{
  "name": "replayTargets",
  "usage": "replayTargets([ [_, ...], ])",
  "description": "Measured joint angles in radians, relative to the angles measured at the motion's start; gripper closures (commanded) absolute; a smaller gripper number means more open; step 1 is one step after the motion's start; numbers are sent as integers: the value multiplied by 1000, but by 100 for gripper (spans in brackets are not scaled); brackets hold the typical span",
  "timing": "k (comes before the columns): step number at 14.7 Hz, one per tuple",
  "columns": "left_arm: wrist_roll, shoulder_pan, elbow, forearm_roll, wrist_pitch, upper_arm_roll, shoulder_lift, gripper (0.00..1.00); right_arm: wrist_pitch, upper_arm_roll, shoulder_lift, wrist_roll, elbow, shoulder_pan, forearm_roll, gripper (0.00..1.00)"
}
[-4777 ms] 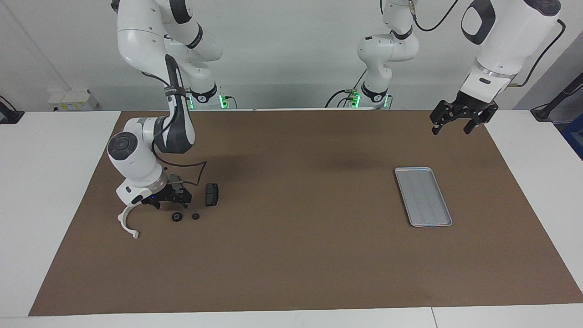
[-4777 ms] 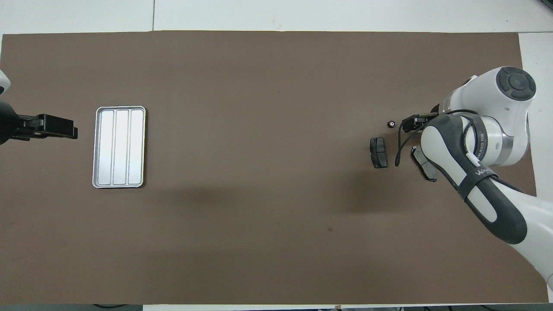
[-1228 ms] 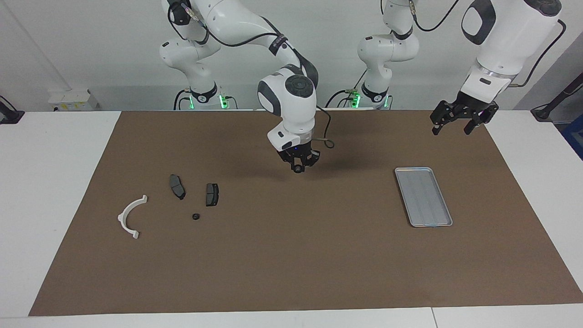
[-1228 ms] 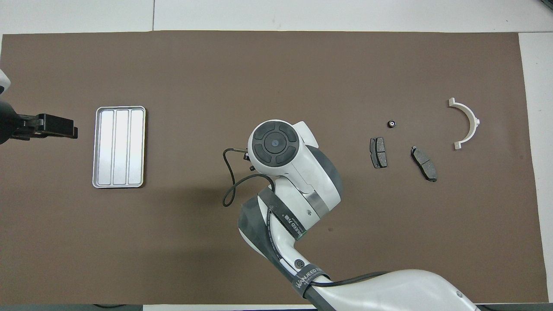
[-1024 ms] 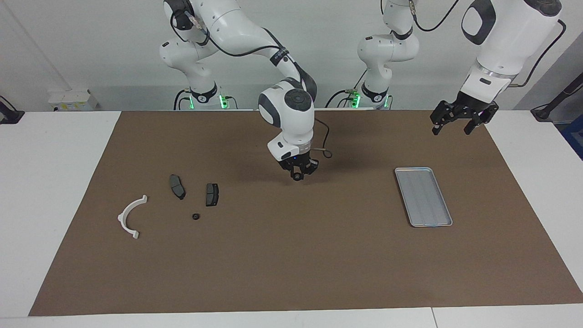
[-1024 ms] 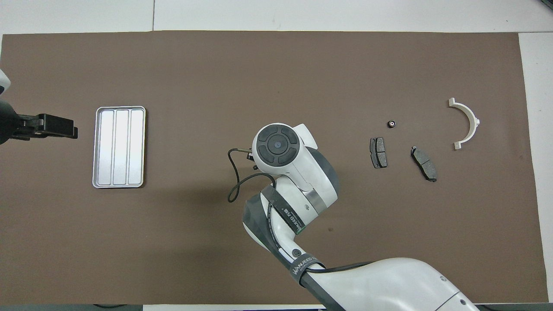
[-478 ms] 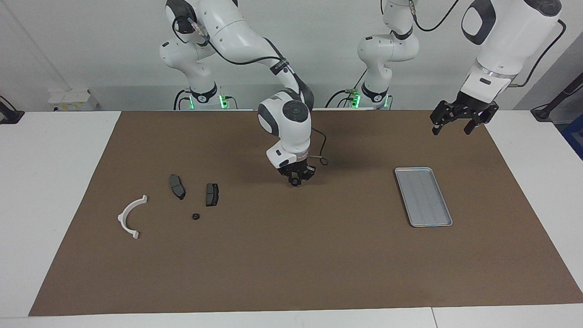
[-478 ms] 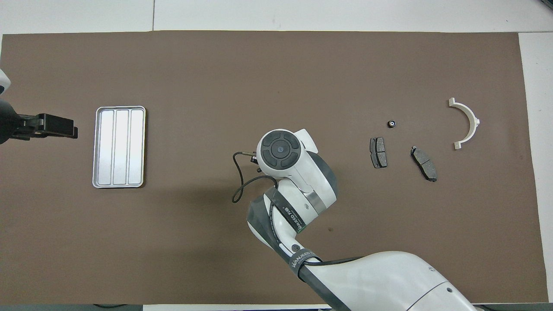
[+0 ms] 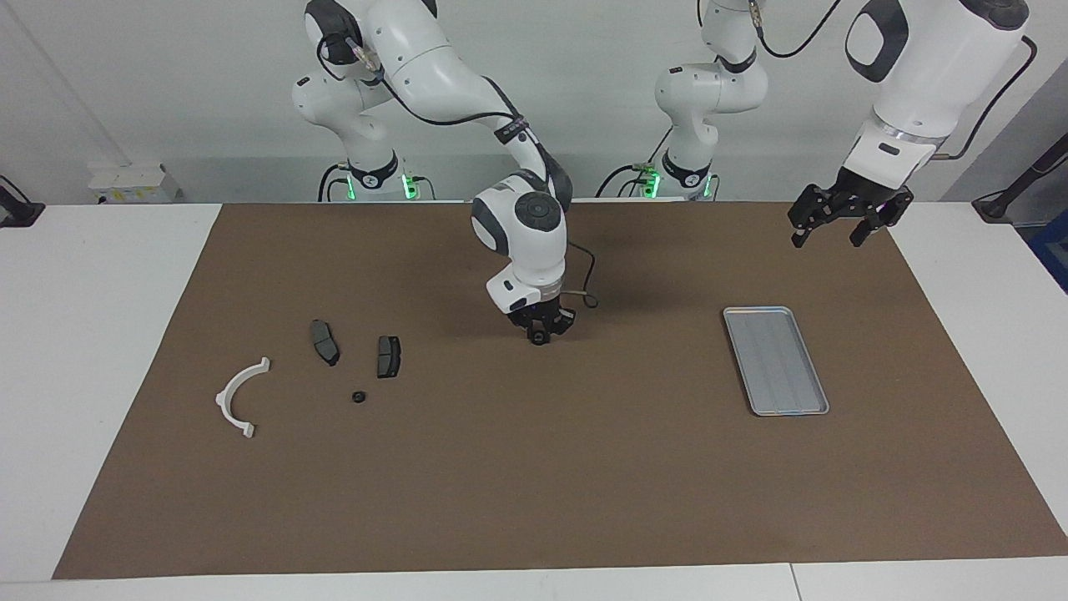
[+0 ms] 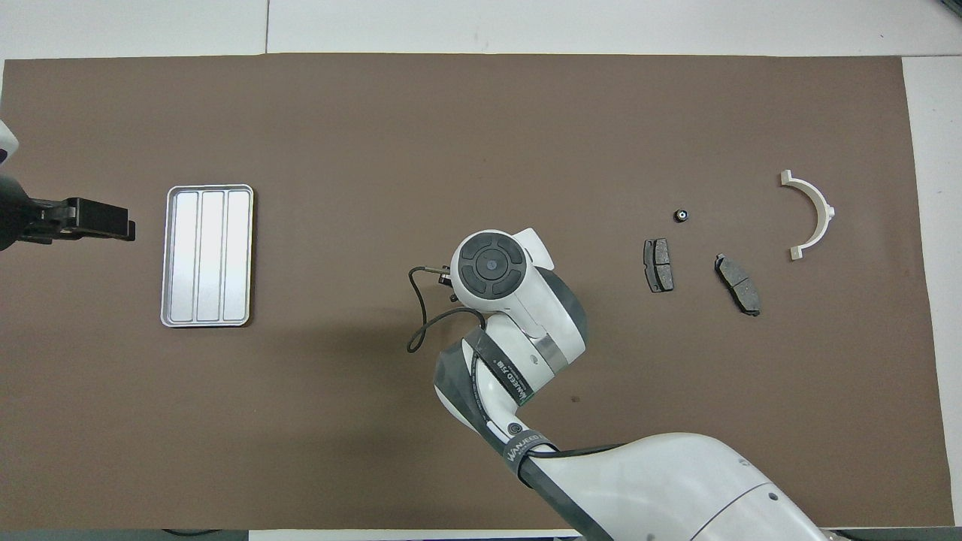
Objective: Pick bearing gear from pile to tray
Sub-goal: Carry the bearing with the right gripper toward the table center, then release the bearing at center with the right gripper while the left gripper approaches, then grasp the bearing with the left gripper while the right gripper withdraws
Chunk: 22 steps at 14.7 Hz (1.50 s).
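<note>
Open brown mat runs bare between the right gripper and the tray, with the left gripper raised over the mat's edge.

A brown mat covered most of a white table, leaving bare white strips on all 4 sides of the mat. The mat lay flat, and 1 small dark speck marked it near its middle. Off the mat's corner at the right arm's end, against the pale wall, sat a white box. Farther out from the mat at that same end was a black fixture, cut off by the picture's edge. Off the mat at the left arm's end stood a black stand and a blue object, too cropped to identify.
</note>
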Motion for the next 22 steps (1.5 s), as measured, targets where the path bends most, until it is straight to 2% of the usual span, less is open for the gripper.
replayTargets([
  [1,0,0,0,0,0,0,0,0,0,0,0,4,0,0,0,18],
  [4,0,0,0,0,0,-1,0,0,-12,-2,-1,13,34,-14,0,17],
  [6,-16,0,0,0,0,0,0,0,-56,-4,-7,-51,74,-61,-4,18],
  [10,-208,-26,-15,-1,-2,-9,0,0,-139,-7,-38,-447,86,-274,-5,19],
  [12,-289,-85,-36,-1,-2,-14,0,0,-142,-7,-39,-607,80,-369,-5,19],
  [14,-365,-145,-55,-1,-1,-16,8,0,-142,-7,-39,-696,65,-418,-5,19],
  [16,-475,-209,-63,-3,34,-18,44,0,-139,-7,-40,-741,47,-436,-5,19],
  [20,-666,-339,-66,-29,201,-21,187,0,-99,-7,-40,-827,6,-474,-5,19],
  [22,-710,-395,-55,-39,225,-20,252,0,-84,-7,-40,-878,-10,-508,-5,19],
])
